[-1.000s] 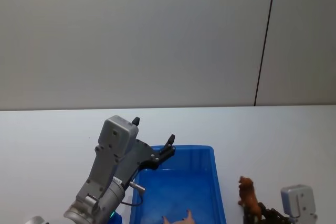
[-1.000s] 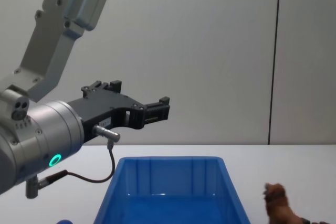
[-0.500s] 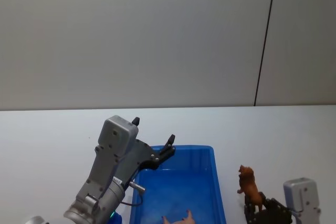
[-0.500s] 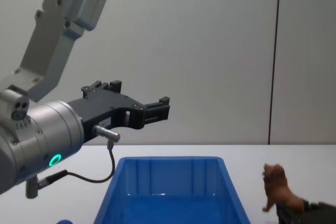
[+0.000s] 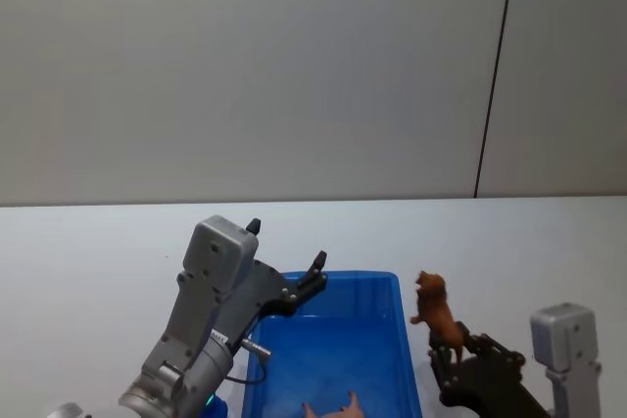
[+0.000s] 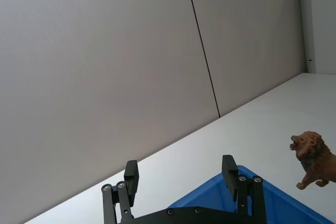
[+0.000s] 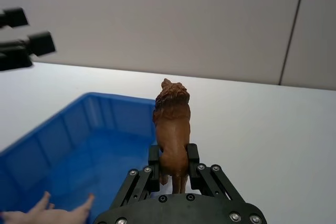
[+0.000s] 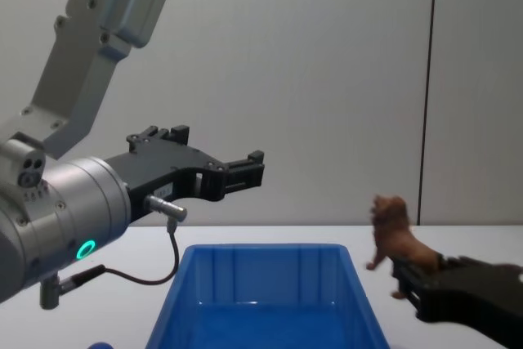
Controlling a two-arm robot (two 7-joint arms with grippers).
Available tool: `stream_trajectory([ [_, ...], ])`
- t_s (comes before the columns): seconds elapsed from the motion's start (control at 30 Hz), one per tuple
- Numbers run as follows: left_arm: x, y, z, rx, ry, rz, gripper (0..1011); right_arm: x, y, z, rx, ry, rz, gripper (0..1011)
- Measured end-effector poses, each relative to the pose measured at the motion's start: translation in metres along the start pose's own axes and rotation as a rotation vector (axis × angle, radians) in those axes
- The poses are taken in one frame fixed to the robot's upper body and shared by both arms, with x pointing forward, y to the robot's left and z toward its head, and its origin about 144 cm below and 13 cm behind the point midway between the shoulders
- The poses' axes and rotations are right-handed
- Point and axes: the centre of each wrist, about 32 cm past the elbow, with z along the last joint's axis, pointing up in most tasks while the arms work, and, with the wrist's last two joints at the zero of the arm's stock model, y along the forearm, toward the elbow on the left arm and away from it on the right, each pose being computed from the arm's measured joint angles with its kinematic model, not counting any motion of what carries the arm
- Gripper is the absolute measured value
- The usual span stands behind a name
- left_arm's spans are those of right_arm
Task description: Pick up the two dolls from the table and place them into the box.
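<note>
Counting one lion [image 5: 436, 315], pig [image 5: 336, 409], box [image 5: 343, 351]

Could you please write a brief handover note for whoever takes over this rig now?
Right gripper: shut on the brown lion doll, held in the air beside the right rim of the blue box.
Left gripper: open, empty, raised over the box's far left corner.
Pink pig doll: lying in the box.
Done: pig in, lion lifted.
Left: carry the lion over the box and release.

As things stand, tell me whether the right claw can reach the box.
Probably yes. The right claw, shut on the lion doll, hangs just beside the right rim of the box, which is open-topped; the left claw hovers open over its far end.
</note>
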Motion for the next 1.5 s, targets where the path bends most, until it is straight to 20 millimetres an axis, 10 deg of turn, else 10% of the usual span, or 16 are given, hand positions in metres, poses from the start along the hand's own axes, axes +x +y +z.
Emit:
stream_trajectory([
  [0.53, 0.000, 0.000, 0.000, 0.000, 0.000, 0.000, 1001, 0.000, 0.029, 0.013, 0.008, 0.083, 0.154, 297],
  [1.23, 0.000, 0.000, 0.000, 0.000, 0.000, 0.000, 1001, -0.001, 0.044, 0.014, -0.018, 0.082, 0.138, 946],
  [1.5, 0.000, 0.000, 0.000, 0.000, 0.000, 0.000, 1001, 0.001, 0.032, 0.014, 0.009, 0.069, 0.074, 1001],
])
